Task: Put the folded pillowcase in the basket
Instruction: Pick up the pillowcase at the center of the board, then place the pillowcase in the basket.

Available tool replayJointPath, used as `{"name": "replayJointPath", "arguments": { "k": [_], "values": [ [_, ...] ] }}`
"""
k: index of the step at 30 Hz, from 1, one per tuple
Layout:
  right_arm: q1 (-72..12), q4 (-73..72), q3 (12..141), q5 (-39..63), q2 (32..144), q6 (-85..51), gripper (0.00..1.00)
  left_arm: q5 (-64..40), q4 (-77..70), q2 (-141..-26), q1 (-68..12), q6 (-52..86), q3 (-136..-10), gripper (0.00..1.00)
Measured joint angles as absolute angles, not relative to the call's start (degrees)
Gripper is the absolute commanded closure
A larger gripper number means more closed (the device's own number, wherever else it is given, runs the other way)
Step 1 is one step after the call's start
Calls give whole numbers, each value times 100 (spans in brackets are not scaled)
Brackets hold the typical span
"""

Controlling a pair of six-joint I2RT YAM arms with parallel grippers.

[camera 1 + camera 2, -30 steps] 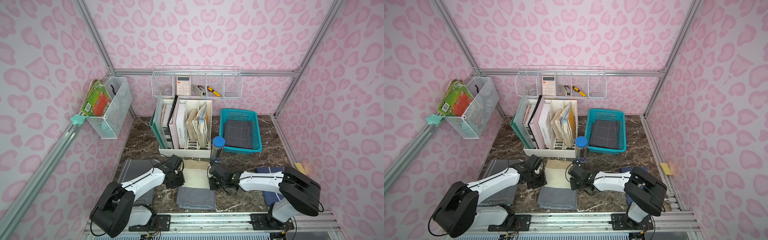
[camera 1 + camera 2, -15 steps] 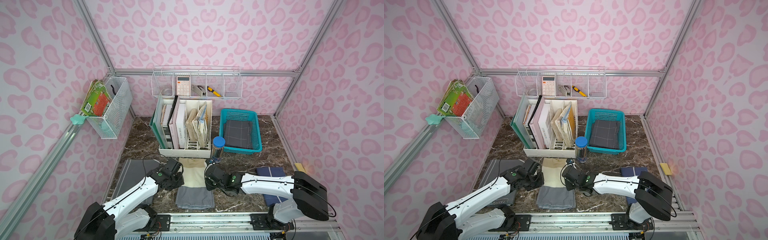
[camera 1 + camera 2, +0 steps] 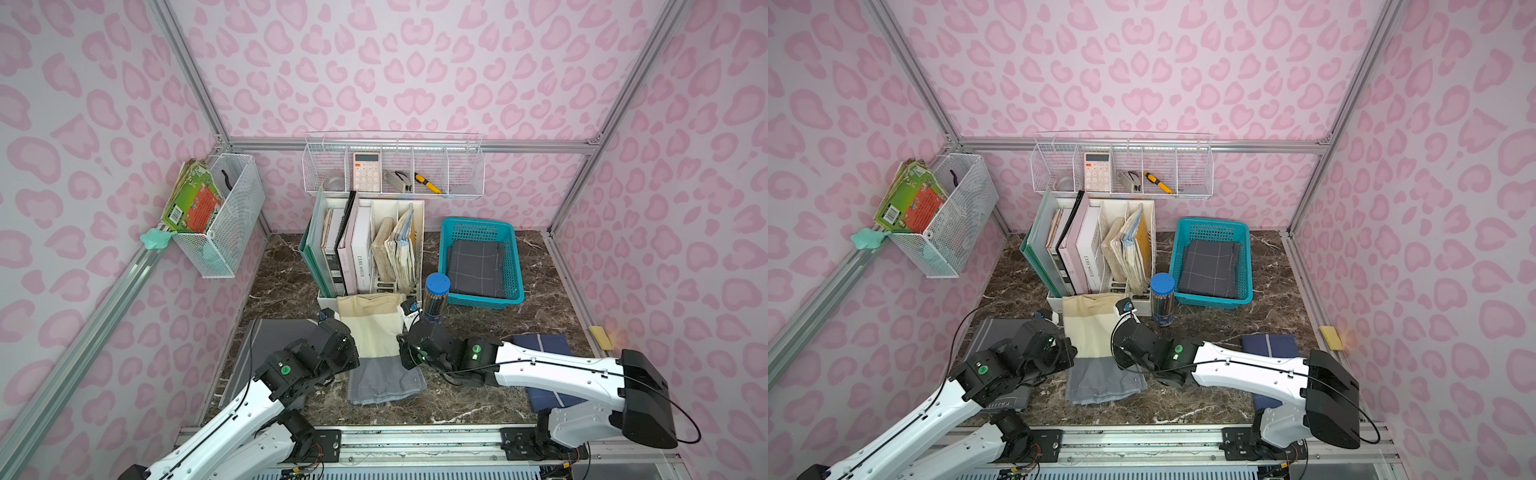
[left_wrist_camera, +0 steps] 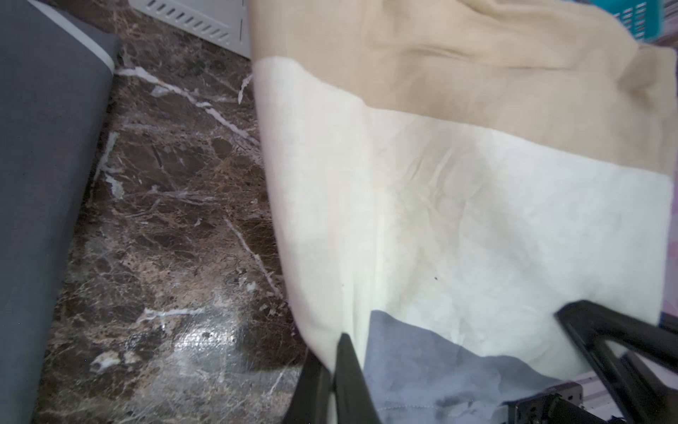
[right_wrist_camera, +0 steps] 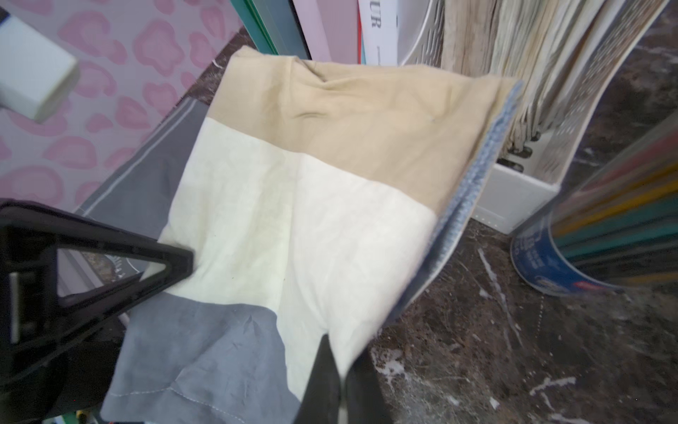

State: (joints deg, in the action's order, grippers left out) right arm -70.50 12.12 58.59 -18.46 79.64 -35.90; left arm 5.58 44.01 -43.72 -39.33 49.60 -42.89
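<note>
The pillowcase point(image 3: 380, 336), folded and banded in tan, cream and grey, is hanging from both claws above the middle of the counter. Its tan end is raised in front of the white book rack point(image 3: 374, 249).

The left claw point(image 4: 335, 361) is pinching the left edge of the pillowcase. The right claw point(image 5: 337, 363) is pinching the right edge. Both are closed tight on the cloth.

The basket point(image 3: 478, 230) is sitting near the back right corner, and a dark checked cloth point(image 3: 476, 268) is already filling most of its floor.

A pencil jar point(image 3: 436, 299) is standing between the pillowcase and the basket, so I think the hanging cloth or the right arm is risking to knock it over. The fold may also be opening if the two claws are not rising together, and the grey end may be dragging.
</note>
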Motion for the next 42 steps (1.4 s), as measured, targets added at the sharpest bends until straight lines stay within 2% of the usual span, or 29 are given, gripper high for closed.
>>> {"name": "replayJointPath", "arguments": {
  "k": [12,21,33,37,42],
  "values": [
    [-7054,1197,6219,-2491,7037,-2950,100,777,4501,-4475,-4407,4571,-5625,100],
    [-6781,1522,6608,-3041,6556,-2436,100,703,4335,-5406,-4547,4007,-6858,100],
    [-5481,1776,6976,-3026,6139,-1914,100,548,3920,-7072,-4582,3275,-8709,100],
    [-4877,1828,7085,-2816,6084,-1767,100,508,3623,-7642,-4584,3070,-9139,100],
    [-4082,1855,7183,-2480,6084,-1728,100,489,3518,-8615,-4587,2825,-10261,100]
  ]
}}
